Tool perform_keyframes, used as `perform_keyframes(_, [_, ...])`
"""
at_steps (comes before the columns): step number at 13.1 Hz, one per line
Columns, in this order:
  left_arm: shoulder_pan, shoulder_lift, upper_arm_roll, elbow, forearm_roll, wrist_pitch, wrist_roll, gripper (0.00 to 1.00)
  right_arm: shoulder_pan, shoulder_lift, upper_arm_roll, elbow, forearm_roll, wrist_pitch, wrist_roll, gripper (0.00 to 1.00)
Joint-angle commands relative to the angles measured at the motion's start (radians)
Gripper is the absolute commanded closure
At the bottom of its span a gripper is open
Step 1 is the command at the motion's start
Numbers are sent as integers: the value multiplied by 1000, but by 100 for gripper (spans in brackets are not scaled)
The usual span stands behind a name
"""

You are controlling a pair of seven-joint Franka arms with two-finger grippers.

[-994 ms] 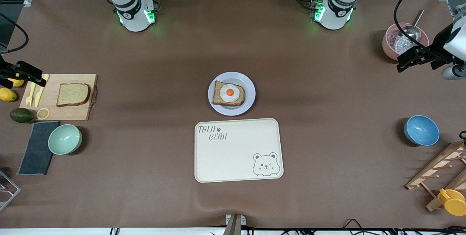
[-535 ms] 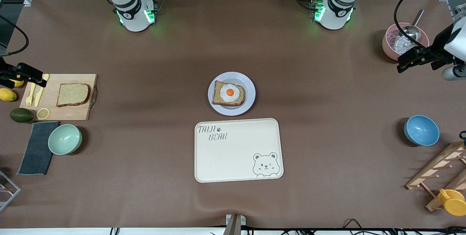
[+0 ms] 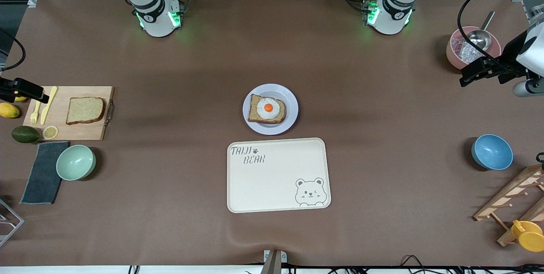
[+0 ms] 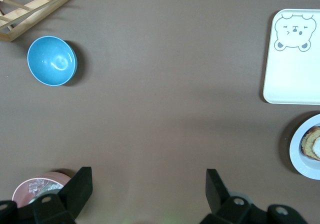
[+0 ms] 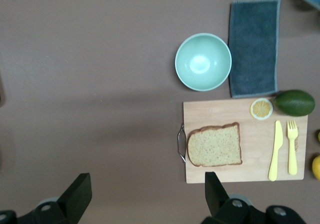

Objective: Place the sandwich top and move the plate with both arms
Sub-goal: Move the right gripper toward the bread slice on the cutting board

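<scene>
The sandwich top [image 3: 85, 110] [image 5: 215, 145], a plain brown slice, lies flat on a wooden cutting board [image 3: 76, 131] at the right arm's end of the table. The plate [image 3: 291, 100] [image 4: 297, 156] sits mid-table and carries a bread slice with a fried egg [image 3: 267, 108]. My right gripper [image 3: 23, 89] [image 5: 147, 184] hangs open and empty, high over the board's end by the yellow cutlery. My left gripper [image 3: 471, 72] [image 4: 148, 184] is open and empty too, up over bare table beside a pink bowl [image 3: 454, 49].
A cream bear tray [image 3: 272, 185] lies nearer the camera than the plate. Mint bowl [image 3: 75, 162], grey cloth [image 3: 42, 172] and avocado surround the board, and the lemon slice lies on it. Blue bowl [image 3: 491, 151] and wooden rack [image 3: 514, 199] sit at the left arm's end.
The right gripper has drifted slightly outward toward its end of the table. The left gripper has edged a little toward the middle. Nothing on the table has moved.
</scene>
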Motion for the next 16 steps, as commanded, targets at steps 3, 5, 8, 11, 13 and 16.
perform_keyframes(3, [0,11,0,28,-21,-1,14,0,-77,-17,12,-107,27,52,-72,0])
perform_keyframes(5, [2,9,0,28,-21,-1,16,0,-130,-9,12,-149,56,86,-142,0])
perform_keyframes(8, [8,6,-1,30,-21,-1,17,0,-202,-8,12,-257,96,190,-239,0])
perform_keyframes(11, [6,1,-1,30,-24,0,17,0,-236,17,12,-275,99,198,-265,0])
perform_keyframes(13, [2,6,-1,28,-42,-1,16,0,-264,47,12,-276,99,206,-279,0])
perform_keyframes(16, [0,9,-1,28,-41,0,16,0,-310,108,12,-277,116,239,-379,0])
